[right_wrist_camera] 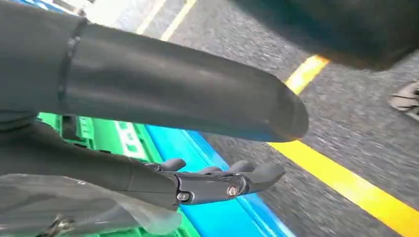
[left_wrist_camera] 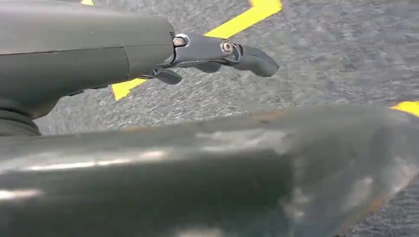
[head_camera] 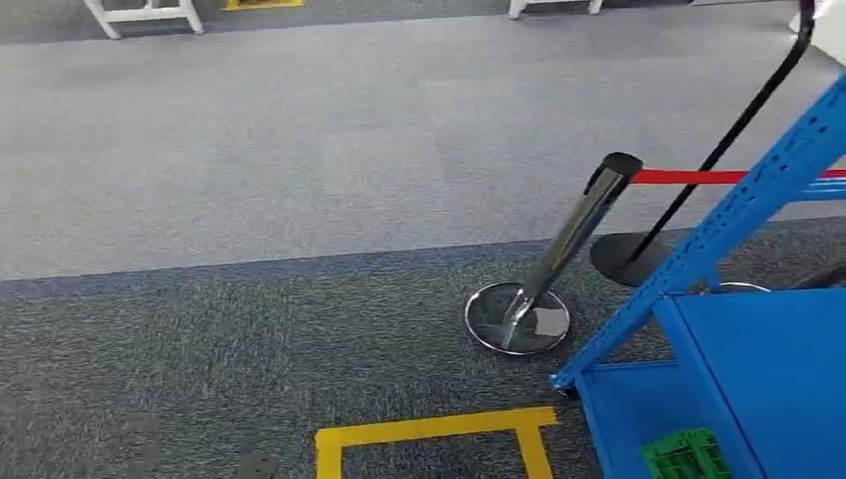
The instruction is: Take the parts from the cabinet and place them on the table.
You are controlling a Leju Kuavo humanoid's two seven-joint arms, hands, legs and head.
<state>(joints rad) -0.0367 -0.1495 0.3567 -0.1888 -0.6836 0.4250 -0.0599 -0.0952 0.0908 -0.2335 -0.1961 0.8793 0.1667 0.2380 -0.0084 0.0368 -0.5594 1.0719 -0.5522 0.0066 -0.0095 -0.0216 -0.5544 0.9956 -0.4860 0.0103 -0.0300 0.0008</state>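
Note:
The blue cabinet (head_camera: pixel 768 359) stands at the right edge of the head view, with a green bin (head_camera: pixel 683 457) on its low shelf. My right hand (right_wrist_camera: pixel 212 182) hangs beside that blue shelf (right_wrist_camera: pixel 222 217) and the green bin (right_wrist_camera: pixel 113 138), its fingers straight and well apart from the thumb. A clear plastic bag (right_wrist_camera: pixel 74 207) with a small metal part in it lies against the hand; I cannot tell whether it is held. My left hand (left_wrist_camera: pixel 217 54) hangs over the carpet with its fingers stretched out and nothing in it.
A chrome stanchion (head_camera: pixel 559 259) with a red belt (head_camera: pixel 688 177) stands just left of the cabinet, a second black post base behind it. Yellow tape (head_camera: pixel 429 431) marks a box on the dark carpet. White furniture legs (head_camera: pixel 145 15) stand far back.

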